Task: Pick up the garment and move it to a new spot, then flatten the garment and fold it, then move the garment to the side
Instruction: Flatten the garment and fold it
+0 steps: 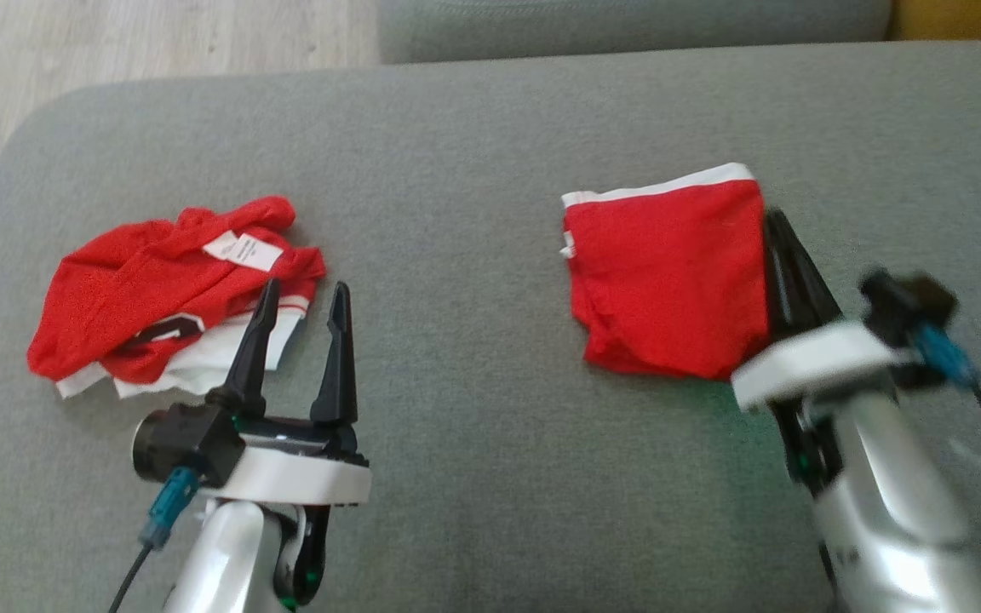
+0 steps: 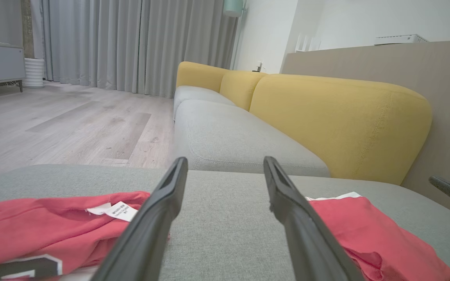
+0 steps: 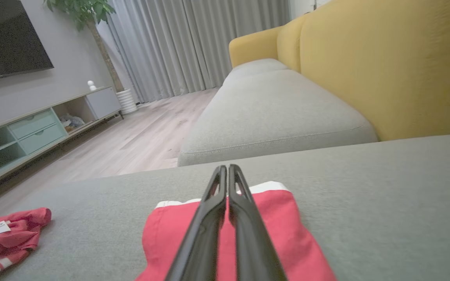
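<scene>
- A broad grey seat cushion (image 1: 490,128) carries everything; a second grey cushion lies beyond it at 12 o'clock in the head view.
- Pale wooden floor (image 1: 116,42) shows at 11 o'clock in the head view; in the left wrist view it runs to grey curtains (image 2: 131,43).
- A yellow backrest (image 2: 338,117) stands along the far cushion, at 2 o'clock in the left wrist view.
- A crumpled red jersey (image 1: 141,281) with white trim and a dark printed mark lies in a heap at 9 o'clock on the cushion, well apart from the other cloth.
- The folded red garment (image 1: 669,272) lies flat at 3 o'clock on the cushion; its white band runs along its 12 o'clock edge; its lower edge is slightly rumpled.
- The right claw (image 1: 776,220) comes in from 4 o'clock; its two dark fingers are pressed together with nothing seen between them; they lie along the garment's 3 o'clock edge, tips near the white band; I cannot tell whether they touch the cloth.
- The left claw (image 1: 305,289) rises from 7 o'clock; its fingers stand wide apart and hold nothing; one finger overlaps the jersey's 4 o'clock corner in the head view; the other stands over bare cushion.
- A small white label (image 1: 243,249) lies on top of the jersey, at its 1 o'clock side.
</scene>
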### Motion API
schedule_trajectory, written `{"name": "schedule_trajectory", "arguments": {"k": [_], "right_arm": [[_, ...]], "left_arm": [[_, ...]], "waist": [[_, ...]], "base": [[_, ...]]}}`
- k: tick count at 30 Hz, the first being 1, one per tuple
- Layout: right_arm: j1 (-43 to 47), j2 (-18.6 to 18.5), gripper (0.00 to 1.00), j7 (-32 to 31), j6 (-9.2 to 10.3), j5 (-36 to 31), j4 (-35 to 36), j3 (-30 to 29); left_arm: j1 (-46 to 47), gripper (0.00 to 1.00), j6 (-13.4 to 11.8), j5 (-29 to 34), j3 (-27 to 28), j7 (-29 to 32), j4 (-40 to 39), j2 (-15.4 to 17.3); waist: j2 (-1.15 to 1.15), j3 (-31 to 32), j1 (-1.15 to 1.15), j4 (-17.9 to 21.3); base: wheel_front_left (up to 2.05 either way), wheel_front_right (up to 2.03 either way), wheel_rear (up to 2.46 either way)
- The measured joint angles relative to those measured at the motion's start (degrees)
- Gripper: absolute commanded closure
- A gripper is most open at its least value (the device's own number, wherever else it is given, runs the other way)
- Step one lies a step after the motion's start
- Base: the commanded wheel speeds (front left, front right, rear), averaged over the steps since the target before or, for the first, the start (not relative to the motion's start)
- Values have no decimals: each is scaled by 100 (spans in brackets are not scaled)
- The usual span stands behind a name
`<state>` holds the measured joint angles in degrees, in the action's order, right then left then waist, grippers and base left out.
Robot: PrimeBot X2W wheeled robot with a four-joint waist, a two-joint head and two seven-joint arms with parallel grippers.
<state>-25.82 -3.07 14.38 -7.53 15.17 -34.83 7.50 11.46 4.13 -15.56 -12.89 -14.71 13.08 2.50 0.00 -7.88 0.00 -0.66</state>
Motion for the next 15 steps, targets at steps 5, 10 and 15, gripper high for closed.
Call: {"name": "schedule_trajectory", "arguments": {"k": [5, 10, 15], "right_arm": [[965, 1, 0, 0, -1, -244, 894, -325], [1511, 11, 0, 0, 0, -322, 1315, -424], [1738, 18, 0, 0, -1, -307, 1390, -428]], "left_arm": [[-116, 0, -2, 0, 22, 0, -9, 1], [-199, 0, -1, 0, 55, 0, -34, 1], [-328, 0, -1, 0, 70, 0, -33, 3]], "waist": [[0, 160, 0, 134], [0, 266, 0, 218], [0, 228, 0, 226]], "base": [[0, 0, 0], [0, 0, 0], [0, 0, 0]]}}
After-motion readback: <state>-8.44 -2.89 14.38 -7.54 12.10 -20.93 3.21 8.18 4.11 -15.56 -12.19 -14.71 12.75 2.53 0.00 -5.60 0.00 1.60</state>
